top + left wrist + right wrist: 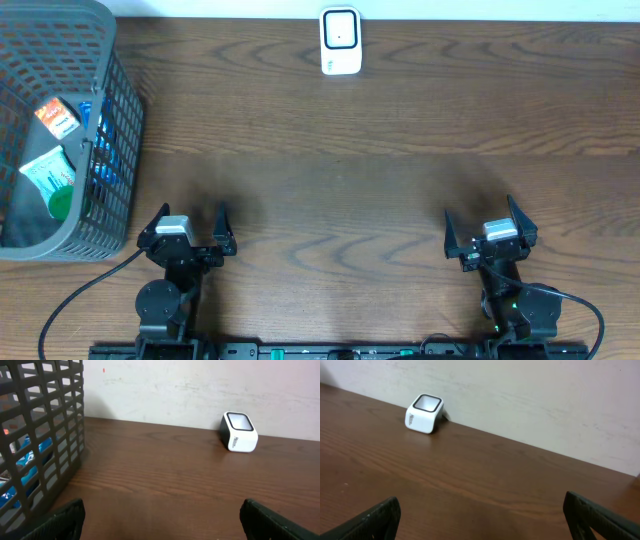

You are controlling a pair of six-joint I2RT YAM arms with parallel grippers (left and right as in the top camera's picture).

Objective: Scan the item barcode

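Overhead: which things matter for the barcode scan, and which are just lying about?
For the job:
scanner, at the far edge
basket, holding the items: orange pack, green pouch, blue packs
left hand and right hand, both open and empty

Just there:
cable by the left arm
table

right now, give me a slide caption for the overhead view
Open left claw and right claw at a wooden table, grey basket of items at left, white scanner at far edge.
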